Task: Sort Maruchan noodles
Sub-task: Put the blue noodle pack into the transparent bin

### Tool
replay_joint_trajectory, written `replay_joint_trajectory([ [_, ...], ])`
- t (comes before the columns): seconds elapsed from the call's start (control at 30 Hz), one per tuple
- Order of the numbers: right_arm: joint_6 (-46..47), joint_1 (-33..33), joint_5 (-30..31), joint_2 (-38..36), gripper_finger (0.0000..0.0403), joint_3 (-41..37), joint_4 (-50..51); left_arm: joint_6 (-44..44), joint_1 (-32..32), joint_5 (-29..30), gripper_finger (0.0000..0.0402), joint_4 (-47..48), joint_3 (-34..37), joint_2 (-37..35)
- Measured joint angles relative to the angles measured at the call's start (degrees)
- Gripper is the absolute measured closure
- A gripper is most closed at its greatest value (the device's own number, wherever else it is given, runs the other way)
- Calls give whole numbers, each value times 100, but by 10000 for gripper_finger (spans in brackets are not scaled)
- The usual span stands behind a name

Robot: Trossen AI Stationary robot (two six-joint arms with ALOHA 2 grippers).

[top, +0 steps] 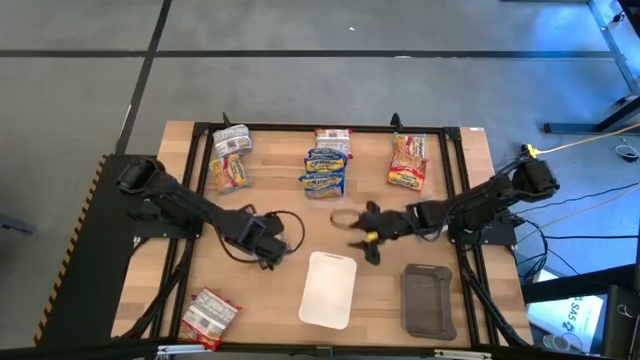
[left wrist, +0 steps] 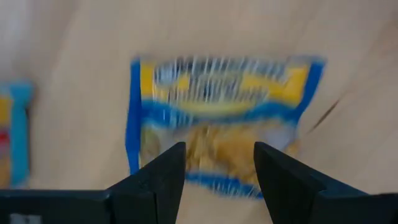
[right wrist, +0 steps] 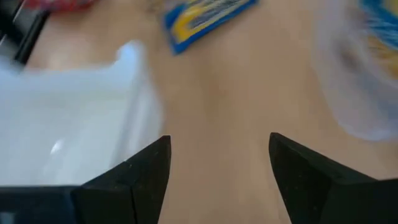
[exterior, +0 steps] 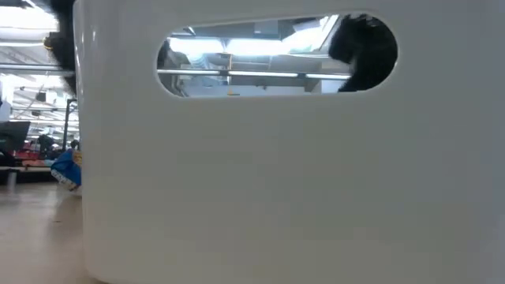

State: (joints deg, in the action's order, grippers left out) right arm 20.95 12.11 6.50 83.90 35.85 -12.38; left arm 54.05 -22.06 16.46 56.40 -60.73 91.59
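Looks mostly sorted: noodle packets (top: pixel 325 170) sit in three piles along the counter's (top: pixel 270 300) top edge, one stray packet (top: pixel 209 315) lower left. Left gripper (top: pixel 270 245) and right gripper (top: pixel 365 238) both open, empty, mid-frame.

In the low view nearly the whole scene is blocked by the white tray (exterior: pixel 276 173); a slice of the room is seen past its left side and another through its handle slot, where a dark shape at the slot's right end cannot be identified. A blue-yellow noodle packet (left wrist: pixel 217 118) is rendered blurred in the left wrist view, its print unreadable, its lower edge hidden behind the fingers (left wrist: pixel 158 180). In the right wrist view another blue packet (right wrist: pixel 205 18) is cut off by the edge
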Motion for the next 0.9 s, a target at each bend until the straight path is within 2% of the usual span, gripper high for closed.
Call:
replay_joint_trajectory([
  [0.07,155,-160,-12,0,159,5,33,255,-46,-235,218,-7,214,0],
  [0.2,224,-423,-76,1,159,5,38,204,-76,-603,218,-401,704,-20],
  [0.33,489,-643,-74,137,159,1,-10,-218,24,-208,218,-1107,972,-38],
  [0.47,837,-788,-172,400,159,5,-153,-1005,184,102,218,-1873,988,-17],
  [0.73,1197,-927,-296,854,156,5,-472,-2156,653,102,218,-3290,995,287],
  [0.9,1488,-1066,-314,937,127,-1,-565,-2566,867,41,218,-3922,1006,478],
])
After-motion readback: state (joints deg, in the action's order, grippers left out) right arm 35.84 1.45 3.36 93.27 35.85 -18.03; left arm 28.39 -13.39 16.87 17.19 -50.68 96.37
